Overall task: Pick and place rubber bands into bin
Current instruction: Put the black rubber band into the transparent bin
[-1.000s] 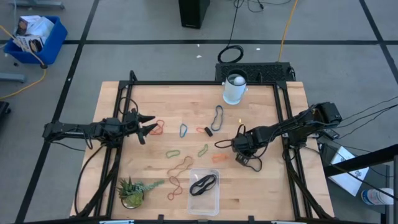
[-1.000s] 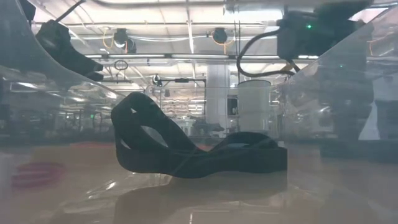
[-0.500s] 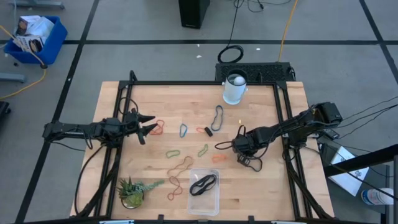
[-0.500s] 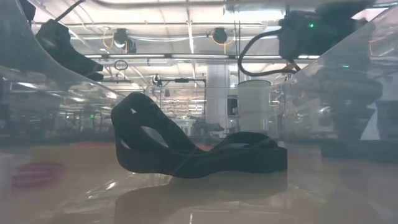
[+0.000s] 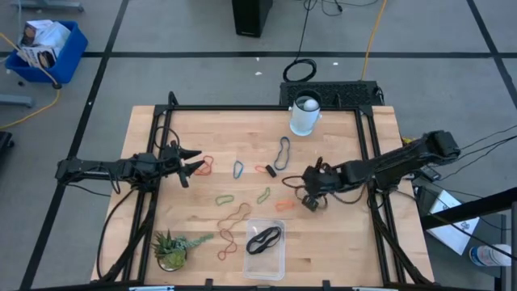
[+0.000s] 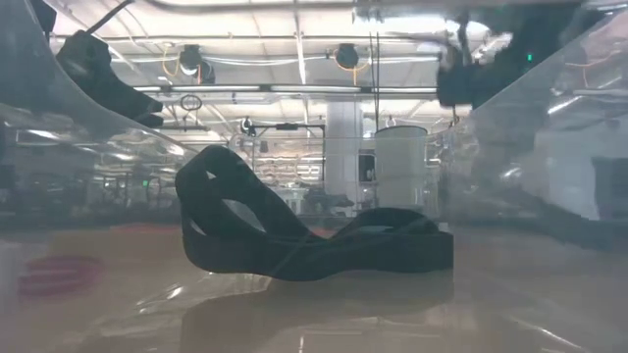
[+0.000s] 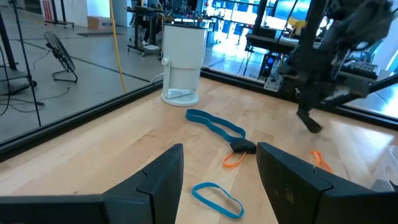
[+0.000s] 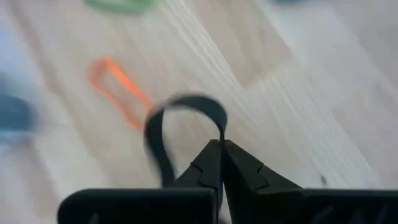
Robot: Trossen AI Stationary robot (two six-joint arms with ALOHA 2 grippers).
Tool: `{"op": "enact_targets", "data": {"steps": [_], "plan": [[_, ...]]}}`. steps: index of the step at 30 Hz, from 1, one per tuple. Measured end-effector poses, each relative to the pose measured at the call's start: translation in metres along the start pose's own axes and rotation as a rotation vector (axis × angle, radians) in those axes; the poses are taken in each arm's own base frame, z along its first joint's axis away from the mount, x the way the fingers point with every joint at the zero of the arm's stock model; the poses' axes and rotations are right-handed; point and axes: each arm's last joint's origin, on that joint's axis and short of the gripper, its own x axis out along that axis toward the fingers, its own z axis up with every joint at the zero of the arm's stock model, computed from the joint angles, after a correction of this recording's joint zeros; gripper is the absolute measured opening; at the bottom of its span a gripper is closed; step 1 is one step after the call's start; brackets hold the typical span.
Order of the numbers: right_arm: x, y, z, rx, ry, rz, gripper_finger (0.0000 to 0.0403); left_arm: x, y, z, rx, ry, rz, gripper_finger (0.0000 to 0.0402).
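Even, bright overhead light falls on the pale wooden table [image 5: 242,137] in the high view, with only faint, soft shadows. The low view looks through the clear plastic bin [image 6: 549,118], whose curved walls carry glare and warp the ceiling lamps. The right wrist view is heavily blurred; the thin orange rubber band [image 8: 118,90] there is smeared. The left wrist view is sharp.

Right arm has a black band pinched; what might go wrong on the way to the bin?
The right gripper grips the black band only at a thin edge, so it may slip out mid-carry. The dangling loop could snag the orange band lying close beneath. The bin is small and already holds a black band; a release could miss.
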Motion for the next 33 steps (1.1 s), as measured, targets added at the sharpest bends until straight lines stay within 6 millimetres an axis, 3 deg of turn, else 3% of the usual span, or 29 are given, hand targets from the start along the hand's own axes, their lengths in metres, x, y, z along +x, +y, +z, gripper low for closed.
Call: {"op": "enact_targets", "data": {"steps": [11, 19, 25, 33], "plan": [[-0.083, 0.013, 0.043, 0.046, -0.628, 0.411, 0.0, 0.0, 0.0, 0.0, 0.0, 0.0, 0.0, 0.0209], [-0.111, 0.018, 0.055, 0.021, -0.865, 0.544, 0.0, 0.0, 0.0, 0.0, 0.0, 0.0, 0.0, 0.0209], [-0.128, 0.029, 0.062, -0.101, -0.885, 0.58, 0.0, 0.0, 0.0, 0.0, 0.0, 0.0, 0.0, 0.0209], [-0.156, 0.069, 0.083, -0.33, -0.75, 0.487, 0.0, 0.0, 0.0, 0.0, -0.001, 0.0, 0.0, 0.0209]]}}
